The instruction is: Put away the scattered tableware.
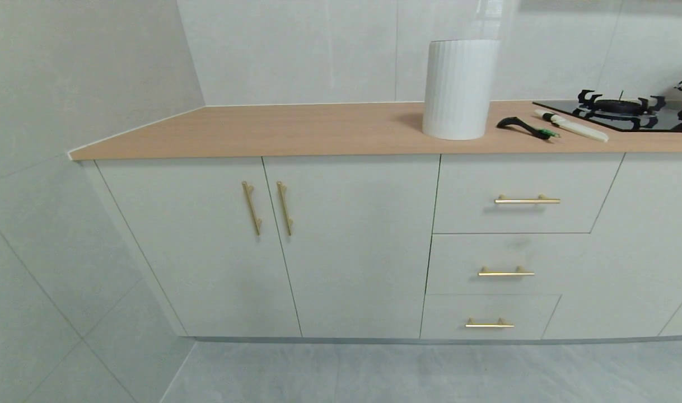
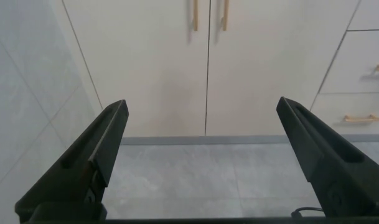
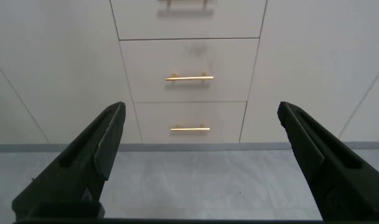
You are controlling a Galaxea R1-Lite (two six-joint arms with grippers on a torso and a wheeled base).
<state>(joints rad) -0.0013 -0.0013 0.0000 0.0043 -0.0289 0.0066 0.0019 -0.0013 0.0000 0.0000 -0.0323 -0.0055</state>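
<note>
Head camera overlooks cabinets (image 1: pixel 352 246); low wrist cameras (probably nearer) face them.

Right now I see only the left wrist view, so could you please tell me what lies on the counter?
Observer: A black-and-green utensil and a cream utensil lie on the wooden counter, right of a white ribbed container.
Operator: Thanks. What stands beyond them?
Observer: A black gas hob, further right.
Operator: And is the right gripper holding anything?
Observer: No, it is open and empty, facing the shut drawers.
</note>
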